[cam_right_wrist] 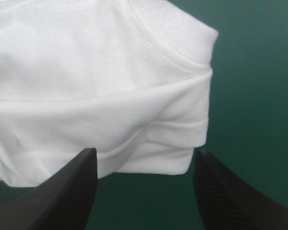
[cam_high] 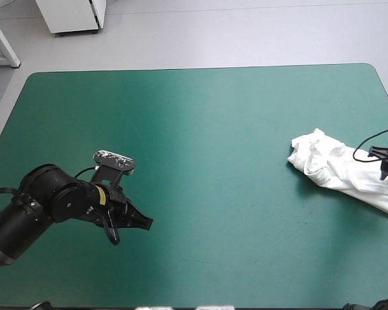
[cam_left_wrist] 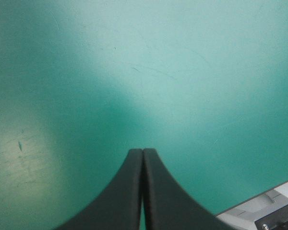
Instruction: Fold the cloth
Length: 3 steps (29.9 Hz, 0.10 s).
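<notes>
At the near left of the teal-green table cover, the left gripper is seen with its black fingers pressed together on nothing, bare cover ahead. Well apart, against the right edge, the white short-sleeved cotton T-shirt is bunched in a crumpled heap. The right gripper is held spread just before its stitched hem. The cloth is judged light, soft and limp; a hold at a hemmed corner is advised, as loose layers may be dragged along.
</notes>
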{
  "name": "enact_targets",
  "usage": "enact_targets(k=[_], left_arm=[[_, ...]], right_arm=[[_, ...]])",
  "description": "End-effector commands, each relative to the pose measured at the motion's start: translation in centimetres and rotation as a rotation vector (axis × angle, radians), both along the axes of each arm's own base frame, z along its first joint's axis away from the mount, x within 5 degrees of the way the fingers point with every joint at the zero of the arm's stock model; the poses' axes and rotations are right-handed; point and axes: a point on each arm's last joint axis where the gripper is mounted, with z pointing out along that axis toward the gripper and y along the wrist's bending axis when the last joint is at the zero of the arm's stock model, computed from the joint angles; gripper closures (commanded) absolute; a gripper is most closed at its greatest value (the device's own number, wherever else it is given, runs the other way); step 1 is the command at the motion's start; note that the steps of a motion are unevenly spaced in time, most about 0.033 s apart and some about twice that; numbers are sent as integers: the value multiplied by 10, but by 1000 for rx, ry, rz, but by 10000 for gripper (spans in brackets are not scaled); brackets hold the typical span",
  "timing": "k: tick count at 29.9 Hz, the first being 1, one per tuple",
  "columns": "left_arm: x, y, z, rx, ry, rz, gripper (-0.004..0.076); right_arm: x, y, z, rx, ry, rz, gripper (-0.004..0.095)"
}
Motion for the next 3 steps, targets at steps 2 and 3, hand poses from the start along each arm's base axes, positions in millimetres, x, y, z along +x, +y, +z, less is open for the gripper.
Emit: enact_targets(k=[2, 3], left_arm=[[-5, 9, 10, 31, -34, 7, 733], [-4, 10, 11, 40, -51, 12, 733]], right_arm=[[-28, 11, 55, -67, -142, -24, 395], [-33, 15, 62, -58, -173, -25, 405]])
